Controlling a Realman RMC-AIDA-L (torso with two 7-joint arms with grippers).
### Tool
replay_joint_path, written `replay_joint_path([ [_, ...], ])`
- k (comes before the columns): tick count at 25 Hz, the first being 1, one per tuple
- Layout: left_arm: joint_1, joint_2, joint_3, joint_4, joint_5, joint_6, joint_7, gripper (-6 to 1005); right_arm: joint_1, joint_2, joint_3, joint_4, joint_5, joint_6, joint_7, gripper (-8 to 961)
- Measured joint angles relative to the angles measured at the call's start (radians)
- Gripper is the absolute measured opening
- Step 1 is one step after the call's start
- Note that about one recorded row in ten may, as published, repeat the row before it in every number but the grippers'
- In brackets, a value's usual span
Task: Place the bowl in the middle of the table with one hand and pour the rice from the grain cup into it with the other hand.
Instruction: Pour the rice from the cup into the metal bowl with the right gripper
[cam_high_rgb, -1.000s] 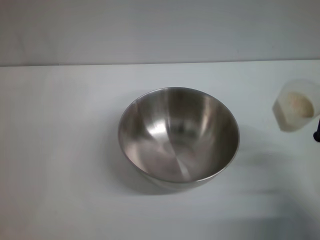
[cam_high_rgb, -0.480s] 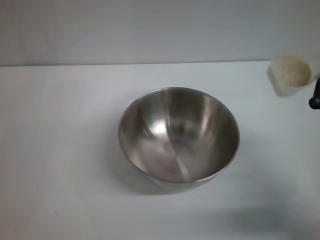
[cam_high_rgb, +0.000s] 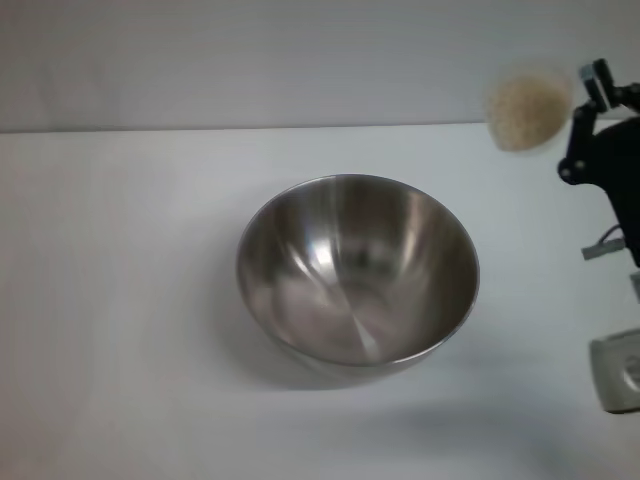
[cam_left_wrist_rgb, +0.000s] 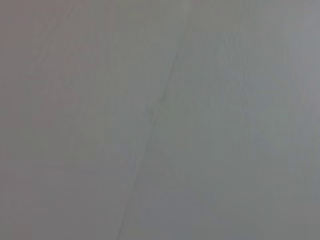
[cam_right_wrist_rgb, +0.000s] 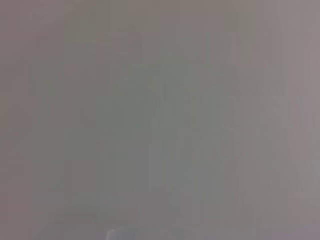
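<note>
The steel bowl (cam_high_rgb: 357, 268) stands empty in the middle of the white table (cam_high_rgb: 120, 300). My right gripper (cam_high_rgb: 592, 118) holds the grain cup (cam_high_rgb: 527, 108) in the air, to the right of the bowl and beyond it, with rice (cam_high_rgb: 525, 110) inside. My fingers are closed on the cup.

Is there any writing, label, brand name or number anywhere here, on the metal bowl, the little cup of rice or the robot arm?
No readable text anywhere.
The bowl: plain brushed metal, no mark.
The grain cup with the rice: no scale lines or print can be made out.
The right gripper: dark parts, no legible label.
Grey block at the head view's right edge: a round mark, too blurred to read.
The table and both wrist views: no text.
</note>
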Motion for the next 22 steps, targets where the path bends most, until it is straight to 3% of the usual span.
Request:
replay_joint_path([
  [9,0.002,-0.001,0.005,-0.001,0.000,0.010,-0.003,757,0.047,0.005,-0.002,0.050,-0.073,0.136,-0.285,12],
  [22,0.002,-0.002,0.005,-0.001,0.000,0.022,-0.015,757,0.049,0.007,-0.002,0.081,-0.154,0.217,-0.576,13],
])
